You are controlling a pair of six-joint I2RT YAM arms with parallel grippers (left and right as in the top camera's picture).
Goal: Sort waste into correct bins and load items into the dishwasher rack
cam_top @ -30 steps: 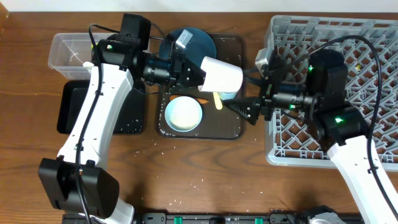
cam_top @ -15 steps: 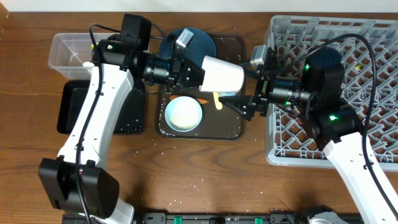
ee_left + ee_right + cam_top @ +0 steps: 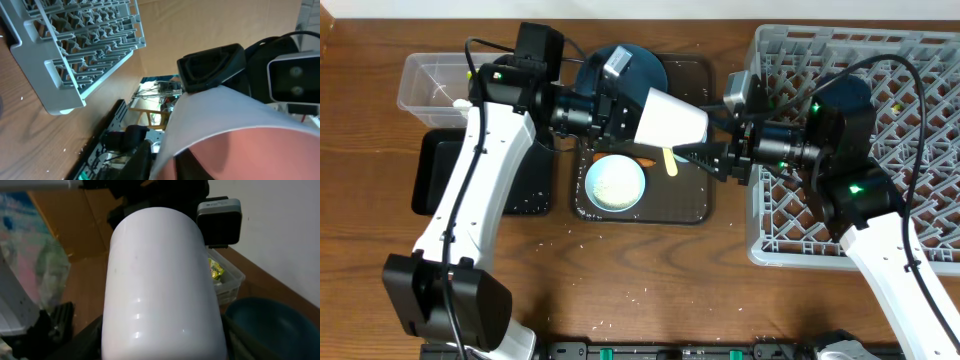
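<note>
The grey dishwasher rack (image 3: pixel 910 50) filled the right side of the wooden table (image 3: pixel 720 290). At centre lay the dark brown serving tray (image 3: pixel 682 203). The large blue plate (image 3: pixel 646 72) sat at its far end and the small light blue bowl (image 3: pixel 615 183) at its near end, the bowl's inside pale and speckled.

At far left stood the clear plastic tub (image 3: pixel 420 75). The shallow black tray (image 3: pixel 435 175) lay just on the near side of it.

Above the serving tray, between plate and bowl, the pink cup (image 3: pixel 672 118) hung on its side in the air. It was white outside and pink within, its mouth turned left and its base right. The left gripper (image 3: pixel 632 113) was letting go of the cup at its rim.

The right gripper (image 3: pixel 688 153) reached in from the rack side with its fingers spread. The right wrist view showed one finger on each side of the cup's base end. They gripped the cup.

Below the cup, the yellow spoon (image 3: pixel 668 160) lay on the serving tray just right of the bowl. A thin orange carrot (image 3: pixel 643 160) lay just left of the spoon, partly hidden.

The yellow-green wrapper (image 3: pixel 216 271) sat inside the tub. Loose rice grains (image 3: pixel 525 208) dotted the serving tray.
</note>
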